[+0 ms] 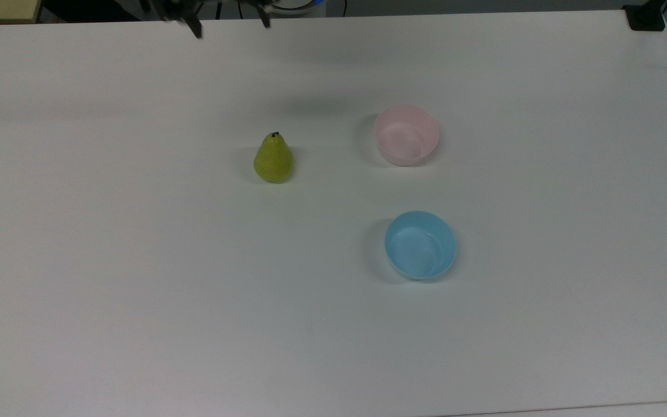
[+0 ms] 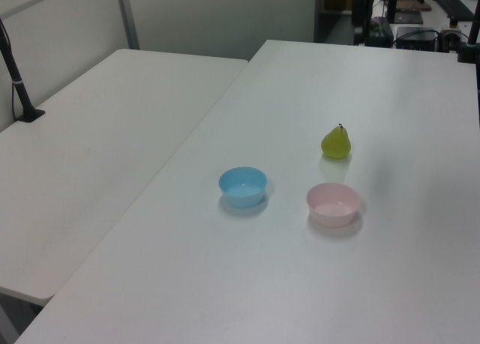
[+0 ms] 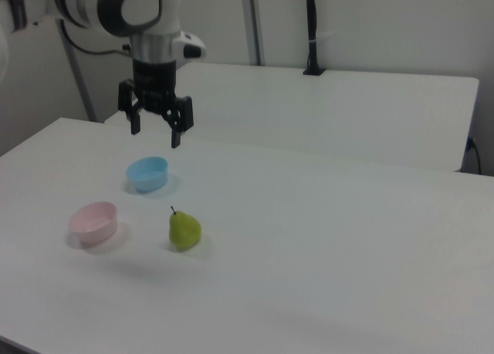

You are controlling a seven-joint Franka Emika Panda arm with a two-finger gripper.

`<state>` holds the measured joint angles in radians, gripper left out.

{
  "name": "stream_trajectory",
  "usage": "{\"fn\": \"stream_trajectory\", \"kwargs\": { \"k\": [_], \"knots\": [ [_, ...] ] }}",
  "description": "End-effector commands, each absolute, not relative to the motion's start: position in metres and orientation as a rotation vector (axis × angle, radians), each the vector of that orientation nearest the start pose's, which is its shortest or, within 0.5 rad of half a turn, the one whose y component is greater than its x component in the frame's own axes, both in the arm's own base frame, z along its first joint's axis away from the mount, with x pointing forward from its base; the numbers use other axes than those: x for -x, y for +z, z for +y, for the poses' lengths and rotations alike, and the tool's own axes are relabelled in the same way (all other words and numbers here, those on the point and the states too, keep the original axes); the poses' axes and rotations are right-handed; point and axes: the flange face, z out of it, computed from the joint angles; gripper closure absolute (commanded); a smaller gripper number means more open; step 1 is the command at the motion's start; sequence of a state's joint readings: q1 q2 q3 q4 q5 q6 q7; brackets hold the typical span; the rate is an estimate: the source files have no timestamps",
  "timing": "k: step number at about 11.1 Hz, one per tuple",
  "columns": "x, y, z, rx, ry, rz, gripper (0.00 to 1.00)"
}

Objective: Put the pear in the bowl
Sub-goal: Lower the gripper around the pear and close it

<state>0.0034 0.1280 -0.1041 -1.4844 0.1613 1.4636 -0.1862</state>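
White and matte, the surface [image 1: 136,260] is a broad smooth tabletop with a second pale table [image 2: 90,134] butted against it and plain light walls behind. Near the middle of the surface the pear [image 1: 274,158] stands upright, yellow-green with a slightly speckled skin, a rounded base, a tapered top and a short dark stem. The bowl [image 1: 407,135], pale pink, round and smooth-rimmed with a plastic sheen, sits well apart from the pear toward the top view's right, nothing inside it. A light blue bowl [image 1: 421,245] of like size and shape lies nearer the top view's lower edge, apart from both. The claw [image 3: 155,129] hangs in the air on a white and black arm [image 3: 131,11], its two dark fingers [image 3: 177,132] pointing down and spread wide, gripping nothing and touching nothing. In the top view it shows over the far edge of the surface, well away from the pear.
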Motion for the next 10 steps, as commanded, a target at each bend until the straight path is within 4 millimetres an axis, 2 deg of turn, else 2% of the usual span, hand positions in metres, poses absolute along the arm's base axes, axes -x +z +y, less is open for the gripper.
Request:
{"fn": "stream_trajectory", "kwargs": {
  "k": [1, 2, 4, 6, 7, 10],
  "knots": [
    [-0.603, 0.53, -0.008, 2.947, 0.274, -0.207, 0.0],
    [-0.605, 0.512, 0.002, 2.948, 0.283, -0.225, 0.0],
    [-0.611, 0.458, 0.028, 2.961, 0.321, -0.254, 0.0],
    [-0.622, 0.409, 0.038, 3.003, 0.356, -0.19, 0.0],
    [-0.625, 0.393, 0.042, 3.025, 0.364, -0.2, 0.0],
    [-0.614, 0.346, 0.036, 3.074, 0.508, -0.253, 0.0]
  ]
}}
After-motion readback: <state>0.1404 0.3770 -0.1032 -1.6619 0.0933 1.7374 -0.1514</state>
